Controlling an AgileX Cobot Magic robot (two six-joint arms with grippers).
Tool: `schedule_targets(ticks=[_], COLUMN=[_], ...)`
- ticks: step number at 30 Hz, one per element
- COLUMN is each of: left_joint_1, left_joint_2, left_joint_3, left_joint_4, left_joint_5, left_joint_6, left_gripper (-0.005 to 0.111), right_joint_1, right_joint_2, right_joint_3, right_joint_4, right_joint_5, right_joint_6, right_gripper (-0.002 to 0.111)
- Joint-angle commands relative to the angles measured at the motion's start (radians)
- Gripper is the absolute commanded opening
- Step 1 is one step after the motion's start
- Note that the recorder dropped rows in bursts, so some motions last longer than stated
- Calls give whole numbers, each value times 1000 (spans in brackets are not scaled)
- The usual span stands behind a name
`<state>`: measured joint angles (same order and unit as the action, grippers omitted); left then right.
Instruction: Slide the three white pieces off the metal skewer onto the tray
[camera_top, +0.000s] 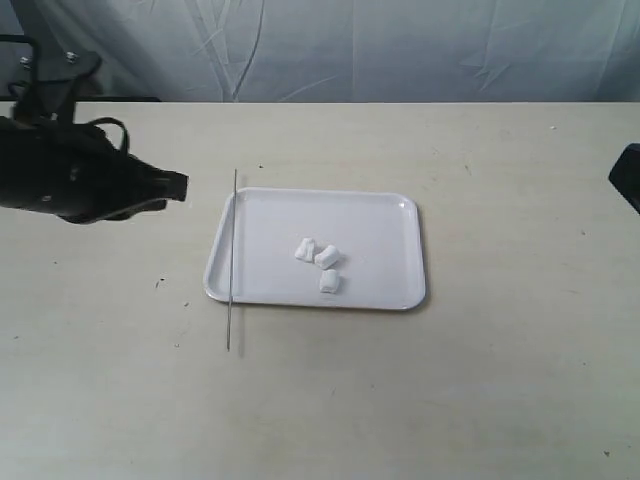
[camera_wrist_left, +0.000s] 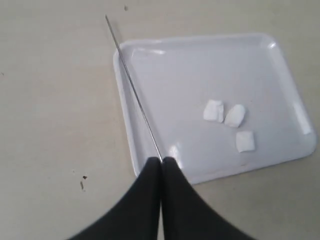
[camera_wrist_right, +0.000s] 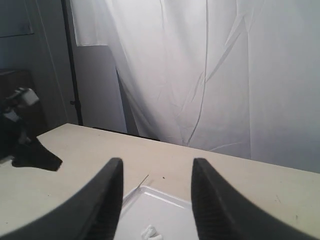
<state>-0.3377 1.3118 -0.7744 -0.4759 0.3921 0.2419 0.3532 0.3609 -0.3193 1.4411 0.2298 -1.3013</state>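
Note:
The three white pieces (camera_top: 322, 262) lie loose in the middle of the tray (camera_top: 370, 215), close together. The metal skewer (camera_top: 232, 260) is bare and rests along the tray's left rim, with both ends past the tray. My left gripper (camera_top: 183, 186) hovers left of the skewer's far end, apart from it. In the left wrist view its jaws are pressed together (camera_wrist_left: 161, 161) over the skewer (camera_wrist_left: 132, 82) and hide its near end. The pieces (camera_wrist_left: 235, 115) show on the tray (camera_wrist_left: 200, 65). My right gripper (camera_wrist_right: 157, 165) is open and empty, well off to the right.
The beige table (camera_top: 480, 380) spreads around the tray. A white curtain (camera_top: 400, 50) hangs behind its far edge. Only a black bit of the right arm (camera_top: 628, 175) shows at the right border. The right wrist view catches the tray (camera_wrist_right: 155, 200) and the left arm (camera_wrist_right: 30, 150).

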Motion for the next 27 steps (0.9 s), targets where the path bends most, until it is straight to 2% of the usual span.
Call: schedule_targets(ticks=[1, 9, 12, 15, 19, 23, 27], left_joint_1=[5, 5, 5, 5, 5, 5, 10], left_joint_2=[-242, -662, -757, -825, -880, -903, -909], left_joint_3=[85, 210, 213, 213, 213, 213, 233], left_joint_4=[30, 73, 73, 66, 81, 189, 304], left_joint_5=[-32, -19, 90, 180, 215, 187, 99], left_joint_6=[4, 6, 4, 4, 4, 4, 4], left_gripper=[0, 0, 0, 0, 0, 0, 0], right_joint_1=[-3, -3, -3, -3, -3, -3, -3], right_joint_2=[-6, -6, -6, -6, -6, -6, -6], right_joint_3=[5, 5, 5, 5, 5, 5, 5], right_joint_4=[-4, 9, 9, 9, 9, 9, 10], right_joint_5=[0, 0, 0, 0, 0, 0, 0], right_joint_6=[-4, -4, -4, -4, -4, -4, -4], right_gripper=[42, 42, 42, 42, 42, 42, 42])
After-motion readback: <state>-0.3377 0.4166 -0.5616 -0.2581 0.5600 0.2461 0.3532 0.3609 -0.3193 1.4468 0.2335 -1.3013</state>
